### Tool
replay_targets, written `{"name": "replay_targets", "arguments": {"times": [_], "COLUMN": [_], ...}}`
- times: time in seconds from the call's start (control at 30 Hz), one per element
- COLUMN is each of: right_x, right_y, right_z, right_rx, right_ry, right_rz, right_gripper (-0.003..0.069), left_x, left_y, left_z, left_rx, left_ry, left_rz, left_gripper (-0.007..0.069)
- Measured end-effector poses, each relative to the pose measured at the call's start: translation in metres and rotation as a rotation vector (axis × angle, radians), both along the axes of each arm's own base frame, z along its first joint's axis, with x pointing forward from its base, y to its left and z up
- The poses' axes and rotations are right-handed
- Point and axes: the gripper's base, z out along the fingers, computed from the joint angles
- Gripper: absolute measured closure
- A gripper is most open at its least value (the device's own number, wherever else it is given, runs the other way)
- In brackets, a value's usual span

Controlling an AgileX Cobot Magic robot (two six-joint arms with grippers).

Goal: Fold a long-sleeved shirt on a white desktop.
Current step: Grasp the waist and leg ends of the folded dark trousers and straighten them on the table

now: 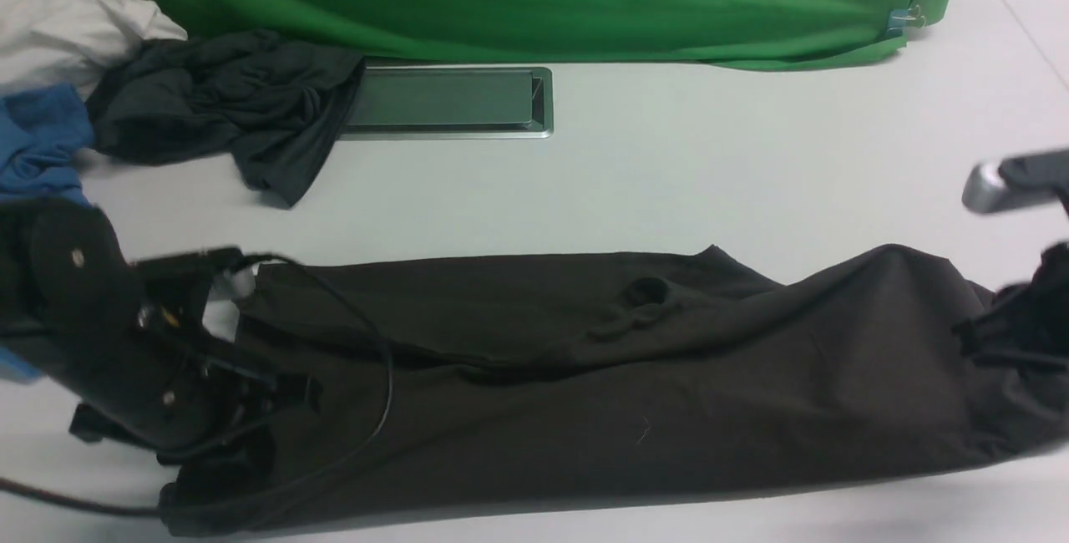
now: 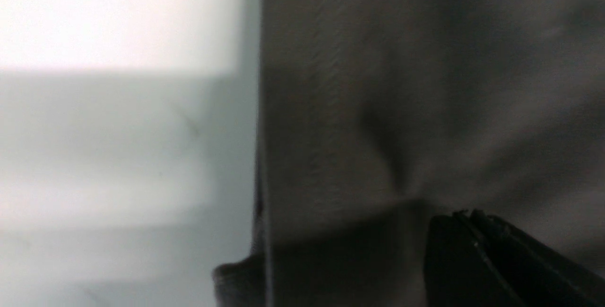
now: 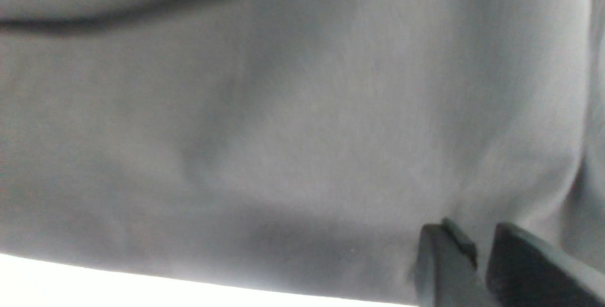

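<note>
Left end effector [image 2: 464,214] shut, shirt [image 1: 585,434] grip unclear; right end effector [image 3: 476,227] slightly open, empty.

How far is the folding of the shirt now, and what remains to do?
Partly folded, it seems: the dark shirt lies in a long band, uneven on top. The left gripper is shut at one end; the right gripper stands open at the other. Left: probably smoothing and further folds.

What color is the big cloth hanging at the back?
The hanging cloth is bright green. It shows best in the front view.
</note>
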Motion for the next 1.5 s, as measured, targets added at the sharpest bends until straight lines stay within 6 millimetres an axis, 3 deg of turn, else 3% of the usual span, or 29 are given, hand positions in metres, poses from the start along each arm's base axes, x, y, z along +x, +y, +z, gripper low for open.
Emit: {"name": "replay_targets", "arguments": {"times": [0.1, 0.27, 0.47, 0.57, 0.7, 0.73, 0.87, 1.13, 1.3, 1.37, 1.5], "right_x": [0.005, 0.013, 0.032, 0.048, 0.054, 0.055, 0.052, 0.051, 0.056, 0.058, 0.059], "right_y": [0.012, 0.070, 0.132, 0.164, 0.206, 0.206, 0.240, 0.259, 0.262, 0.263, 0.264], "right_z": [0.013, 0.040, 0.039, 0.037, 0.028, 0.029, 0.003, -0.038, -0.050, -0.053, -0.053], "right_rx": [0.005, 0.056, 0.029, -0.019, -0.111, -0.116, -0.180, -0.196, -0.206, -0.209, -0.214], "right_ry": [-0.031, -0.205, -0.085, -0.098, -0.201, -0.210, -0.283, -0.217, -0.228, -0.237, -0.250], "right_rz": [0.070, 0.343, 0.644, 0.842, 1.167, 1.179, 1.378, 1.449, 1.443, 1.439, 1.436], "right_gripper": [0.0456, 0.0363, 0.0307, 0.0295, 0.0293, 0.0293, 0.0293, 0.0293, 0.0302, 0.0361, 0.0572], "left_x": [0.004, 0.017, 0.027, 0.028, 0.012, 0.012, -0.018, -0.070, -0.081, -0.082, -0.082], "left_y": [-0.001, -0.002, -0.007, -0.011, -0.014, -0.014, -0.011, -0.004, -0.001, -0.001, 0.000], "left_z": [0.009, 0.027, 0.054, 0.072, 0.096, 0.096, 0.117, 0.131, 0.133, 0.132, 0.131], "left_rx": [0.000, -0.004, -0.037, -0.080, -0.125, -0.126, -0.138, -0.140, -0.126, -0.122, -0.119], "left_ry": [0.000, -0.047, -0.073, -0.122, -0.183, -0.183, -0.275, -0.507, -0.573, -0.574, -0.571], "left_rz": [-0.009, -0.020, -0.112, -0.135, -0.158, -0.157, -0.162, -0.110, -0.104, -0.105, -0.106], "left_gripper": [0.0521, 0.0312, 0.0153, 0.0132, 0.0128, 0.0128, 0.0127, 0.0127, 0.0127, 0.0127, 0.0127]}}
